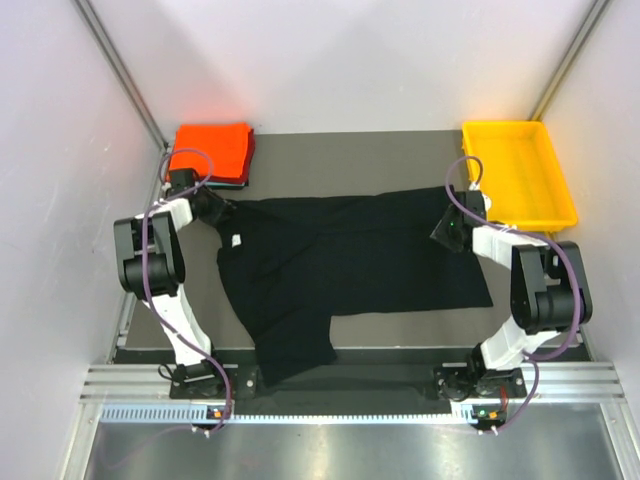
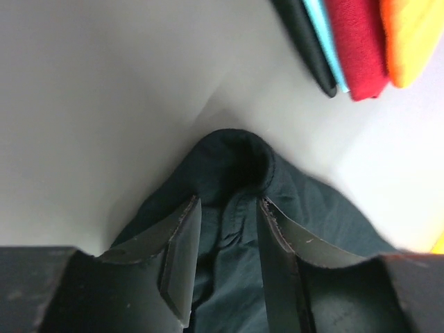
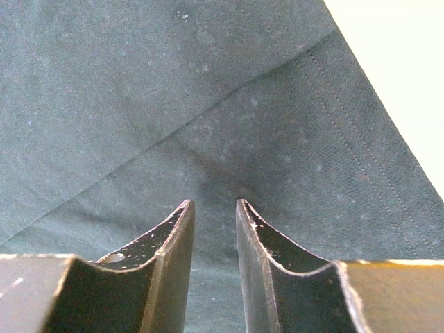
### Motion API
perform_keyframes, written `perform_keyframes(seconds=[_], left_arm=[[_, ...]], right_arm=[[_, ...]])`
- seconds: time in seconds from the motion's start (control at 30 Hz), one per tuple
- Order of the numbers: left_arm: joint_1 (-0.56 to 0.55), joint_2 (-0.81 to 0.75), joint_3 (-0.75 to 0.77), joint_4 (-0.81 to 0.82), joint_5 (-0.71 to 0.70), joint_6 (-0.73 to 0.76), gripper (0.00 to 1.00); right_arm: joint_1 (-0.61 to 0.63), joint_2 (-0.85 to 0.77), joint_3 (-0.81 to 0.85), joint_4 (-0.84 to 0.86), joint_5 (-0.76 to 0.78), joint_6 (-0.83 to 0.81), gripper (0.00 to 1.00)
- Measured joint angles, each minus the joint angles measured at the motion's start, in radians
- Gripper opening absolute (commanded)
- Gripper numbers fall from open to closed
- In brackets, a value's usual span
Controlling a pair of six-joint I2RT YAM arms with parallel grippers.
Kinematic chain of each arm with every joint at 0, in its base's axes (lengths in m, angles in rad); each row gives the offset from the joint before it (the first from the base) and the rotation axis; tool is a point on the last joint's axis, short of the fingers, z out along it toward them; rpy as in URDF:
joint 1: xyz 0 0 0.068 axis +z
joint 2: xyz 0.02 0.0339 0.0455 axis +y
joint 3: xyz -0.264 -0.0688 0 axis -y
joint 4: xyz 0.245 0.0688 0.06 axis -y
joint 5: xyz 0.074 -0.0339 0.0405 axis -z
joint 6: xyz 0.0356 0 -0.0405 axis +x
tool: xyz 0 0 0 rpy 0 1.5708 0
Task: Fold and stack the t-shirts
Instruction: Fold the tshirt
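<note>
A black t-shirt (image 1: 340,265) lies spread on the dark mat, one sleeve reaching the near edge. My left gripper (image 1: 215,210) is at its far left corner. In the left wrist view the jaws (image 2: 230,202) stand apart, with bunched black cloth (image 2: 236,156) between and around the fingers. My right gripper (image 1: 450,228) is at the shirt's far right corner. Its jaws (image 3: 214,205) stand a little apart, tips down on flat cloth (image 3: 173,90) near the stitched hem. An orange-red folded shirt (image 1: 212,150) tops a stack at the far left. The stack (image 2: 361,41) shows orange, red, teal and dark layers.
A yellow plastic tray (image 1: 520,175) stands at the far right, just beyond my right gripper. White walls close in the sides and back. The metal rail with the arm bases (image 1: 340,385) runs along the near edge.
</note>
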Motion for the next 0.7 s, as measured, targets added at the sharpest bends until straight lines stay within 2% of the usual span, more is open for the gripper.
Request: perform_keyframes(seconds=[0.17,0.33,0.5,0.7], left_arm=[[0.0,-0.053,0.069,-0.2,-0.089,0.08,0.51],[-0.006,-0.174,0.08,-0.324,-0.139,0.158,0.5],[-0.033,-0.344,-0.086,-0.318,-0.071,0.191,0.48],[-0.076,-0.42,-0.269,-0.324,-0.002,0.195,0.43]], right_arm=[[0.014,-0.008,0.025,-0.03,0.003,0.0,0.34],[0.087,-0.065,0.064,-0.05,0.004,0.007,0.36],[0.228,-0.093,0.131,-0.057,0.008,0.048,0.39],[0.422,-0.085,0.193,-0.056,0.031,0.127,0.42]])
